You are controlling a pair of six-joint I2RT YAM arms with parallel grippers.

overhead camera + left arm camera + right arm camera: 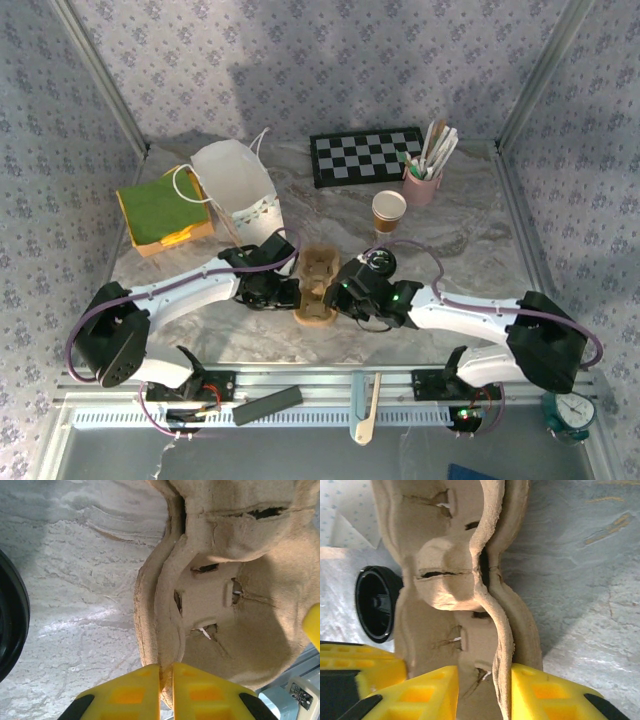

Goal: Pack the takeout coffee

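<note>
Overhead and wrist views of a two-arm workstation on a marble-patterned table (470,255). The takeout coffee (389,212), a tan paper cup with a white rim, stands upright toward the far right of the table, just in front of the pink cup of wooden stirrers (424,178) and near the checkerboard (365,157); it is well apart from both grippers. Its round black lid (375,604) lies flat on the table beside the moulded-pulp cup tray (318,287), hollow side up. The tray lies at the centre of the near half of the table, between the two arms. The left gripper (166,671) meets the tray from the left: its yellow fingers (127,695) are clenched on the thin outer rim, with almost no gap between them. The right gripper (485,674) meets the tray from the right: its yellow fingers (422,695) straddle the opposite rim. One finger lies close against the outside of the wall, and a visible gap remains between the other finger and the inside, so the jaws are not yet clamped. At the far left stand a white paper bag (236,185) with cord handles and, beside it, a tray of green and yellow napkins (163,210). A teal clock (571,415) sits off the table at the near right corner.
</note>
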